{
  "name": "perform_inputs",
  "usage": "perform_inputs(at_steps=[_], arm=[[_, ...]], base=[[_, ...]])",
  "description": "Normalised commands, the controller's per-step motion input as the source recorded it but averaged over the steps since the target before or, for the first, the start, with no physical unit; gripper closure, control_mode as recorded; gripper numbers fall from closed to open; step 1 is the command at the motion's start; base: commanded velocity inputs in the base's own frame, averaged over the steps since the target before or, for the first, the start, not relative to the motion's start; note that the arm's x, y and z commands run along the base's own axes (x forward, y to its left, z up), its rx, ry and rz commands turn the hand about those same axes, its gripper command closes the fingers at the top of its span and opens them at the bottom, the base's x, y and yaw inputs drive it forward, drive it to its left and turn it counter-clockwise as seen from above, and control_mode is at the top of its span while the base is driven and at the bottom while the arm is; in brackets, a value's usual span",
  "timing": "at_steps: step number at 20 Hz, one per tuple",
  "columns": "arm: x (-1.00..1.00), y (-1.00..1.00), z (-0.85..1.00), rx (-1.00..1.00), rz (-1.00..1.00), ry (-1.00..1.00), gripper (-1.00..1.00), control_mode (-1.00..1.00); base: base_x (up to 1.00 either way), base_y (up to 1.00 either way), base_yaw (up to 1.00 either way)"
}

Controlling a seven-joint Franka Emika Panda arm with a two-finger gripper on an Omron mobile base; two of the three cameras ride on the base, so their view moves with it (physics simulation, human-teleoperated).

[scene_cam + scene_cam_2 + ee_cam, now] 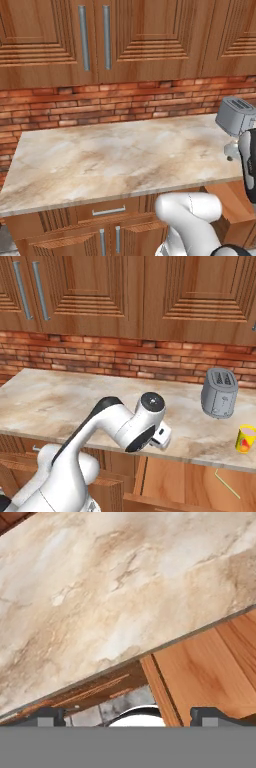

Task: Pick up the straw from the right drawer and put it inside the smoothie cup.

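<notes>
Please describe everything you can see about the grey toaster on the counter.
The grey metallic toaster is a rounded box with two dark slots on top and what looks like a small lever on its narrow end. It stands upright on the beige marble counter, near the red brick wall. Nothing else touches it; the yellow cup stands apart, nearer the counter's front edge.

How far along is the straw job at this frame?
Done: the right drawer stands open, with the straw lying in it. In hand: nothing; the gripper is open over the counter edge. Left: grasp the straw and drop it into the smoothie cup.
</notes>
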Motion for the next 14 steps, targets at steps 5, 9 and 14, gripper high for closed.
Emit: perform_inputs(at_steps=[5,9,14], arm=[[-0.13,-0.47,-0.84,-0.03,-0.08,0.01,-1.00,-1.00],[-0.16,-0.36,-0.69,0.00,-0.05,0.09,-1.00,-1.00],[-0.15,-0.32,-0.63,0.00,0.00,0.16,-1.00,-1.00]], base=[[0.00,0.00,0.00],[0.00,0.00,0.00],[0.00,0.00,0.00]])
